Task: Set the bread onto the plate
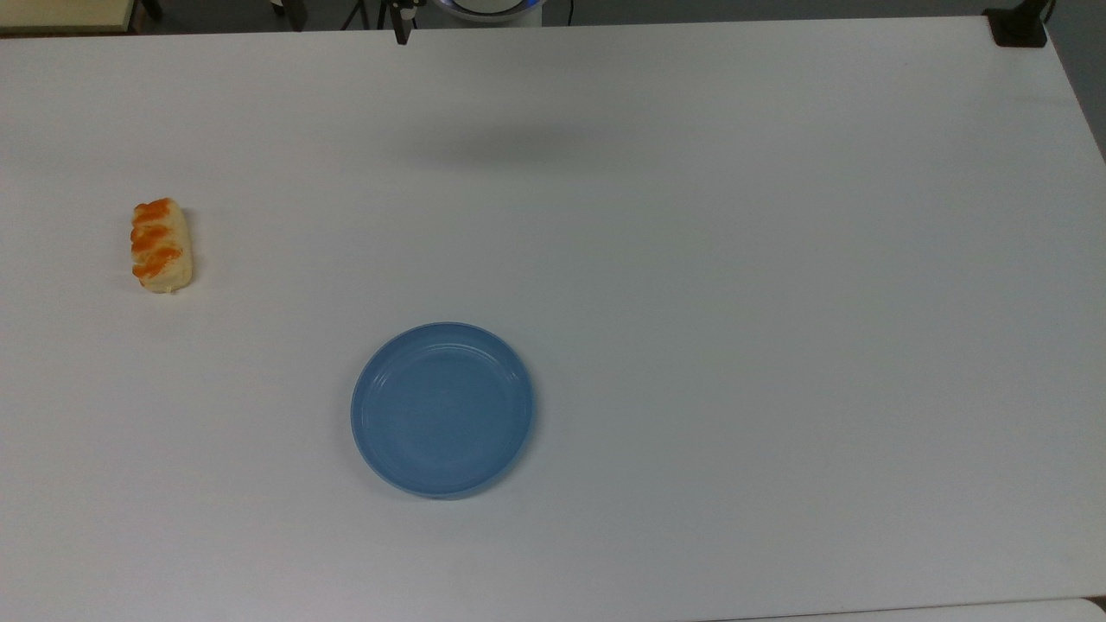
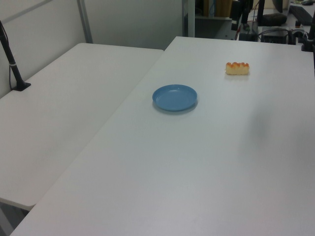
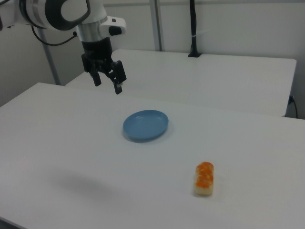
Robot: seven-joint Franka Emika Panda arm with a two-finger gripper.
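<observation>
Claw [image 3: 107, 79] held high over the counter [image 1: 734, 259], prongs spread apart, gripping nothing, up and to the right view's left of the plate [image 3: 146, 125]. Bread [image 1: 160, 245] flat on the counter, well apart from the plate, toward the top view's left. First job, most likely: reaching the bread. Best approached from straight above, prongs wide and turned across the short width, centred on the middle stripe. Lowered until just clear of the counter, then closed gently, since probably soft. Lifted well clear of the plate rim before carrying across.
</observation>
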